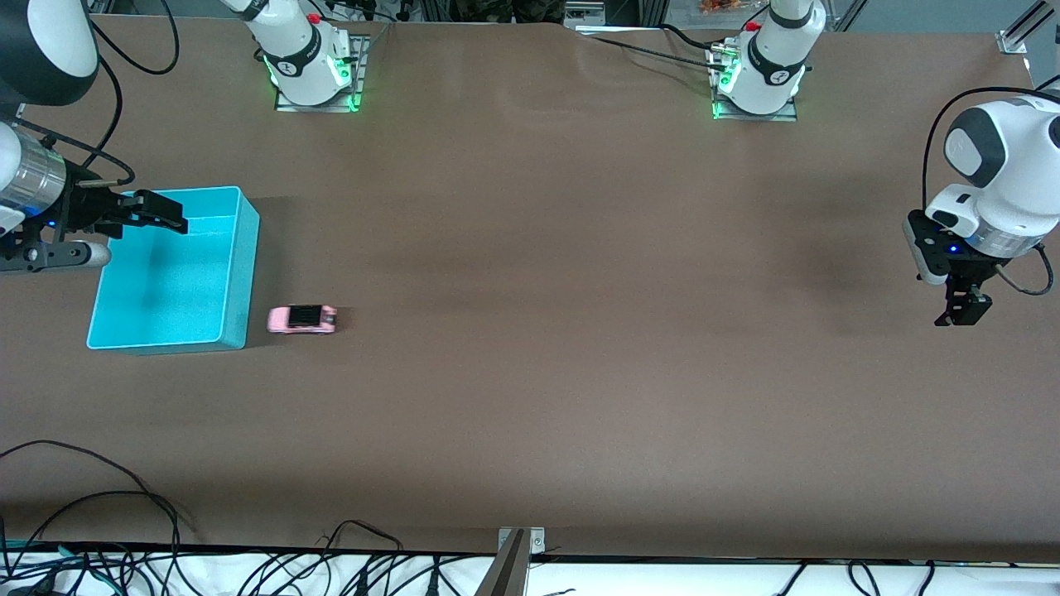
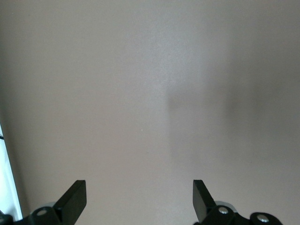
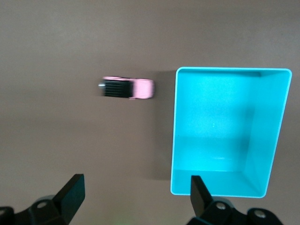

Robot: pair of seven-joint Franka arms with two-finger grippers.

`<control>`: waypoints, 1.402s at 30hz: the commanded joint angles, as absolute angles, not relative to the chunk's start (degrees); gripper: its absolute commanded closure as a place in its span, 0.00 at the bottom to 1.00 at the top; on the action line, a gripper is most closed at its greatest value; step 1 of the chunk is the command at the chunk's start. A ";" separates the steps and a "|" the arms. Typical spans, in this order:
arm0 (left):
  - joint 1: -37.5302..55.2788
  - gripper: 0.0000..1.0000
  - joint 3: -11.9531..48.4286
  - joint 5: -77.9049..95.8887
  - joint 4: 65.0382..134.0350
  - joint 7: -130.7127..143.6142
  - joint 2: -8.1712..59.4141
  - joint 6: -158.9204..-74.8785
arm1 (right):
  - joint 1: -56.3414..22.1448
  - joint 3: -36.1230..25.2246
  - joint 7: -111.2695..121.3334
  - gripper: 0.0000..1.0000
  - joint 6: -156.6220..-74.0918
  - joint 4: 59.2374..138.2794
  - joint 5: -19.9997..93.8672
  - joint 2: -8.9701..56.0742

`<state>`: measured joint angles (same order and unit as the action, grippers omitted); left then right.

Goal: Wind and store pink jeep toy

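The pink jeep toy [image 1: 302,319] [image 3: 126,88], with a black roof, stands on the brown table right beside the turquoise bin [image 1: 240,273] [image 3: 220,185], on the bin's side toward the left arm. The bin holds nothing that I can see. My right gripper [image 1: 166,213] [image 3: 136,183] hangs open and empty over the bin. My left gripper [image 1: 961,314] [image 2: 139,185] waits open and empty over bare table at the left arm's end, well away from the toy.
Both arm bases [image 1: 313,70] [image 1: 760,79] stand along the table edge farthest from the front camera. Loose cables [image 1: 124,513] and a metal bracket [image 1: 517,542] lie along the edge nearest to that camera. Brown tabletop [image 1: 580,290] spreads between the toy and the left gripper.
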<state>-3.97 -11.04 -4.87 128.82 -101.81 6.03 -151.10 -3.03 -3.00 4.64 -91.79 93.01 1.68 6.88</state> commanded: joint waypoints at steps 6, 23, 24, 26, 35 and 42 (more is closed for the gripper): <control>-4.04 0.00 -10.90 -3.52 129.99 -103.10 0.97 -150.03 | -3.25 -2.81 5.27 0.00 -90.61 91.93 1.14 8.70; -3.96 0.00 -10.90 -3.34 129.29 -94.92 -1.67 -150.03 | -4.31 -2.37 28.26 0.00 -94.21 91.93 0.44 12.74; -3.96 0.00 -10.90 -3.34 129.29 -94.66 -1.76 -150.03 | -4.22 -2.37 31.87 0.00 -94.83 91.93 0.44 13.35; -3.96 0.00 -10.90 -3.25 129.29 -93.61 -2.20 -150.03 | -4.22 -2.37 39.25 0.00 -96.15 92.02 0.53 14.76; -3.78 0.00 -10.81 -3.25 128.76 -83.85 -3.87 -150.03 | -4.39 -2.29 61.06 0.00 -101.95 92.37 0.70 22.23; -3.78 0.00 -10.81 -3.34 127.88 -81.48 -4.48 -150.03 | -5.19 -2.29 76.89 0.00 -113.63 97.73 0.79 25.31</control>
<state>-3.96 -10.95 -4.22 128.67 -83.41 -3.28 -150.86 -4.64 -2.31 66.75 -106.75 94.34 1.26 23.95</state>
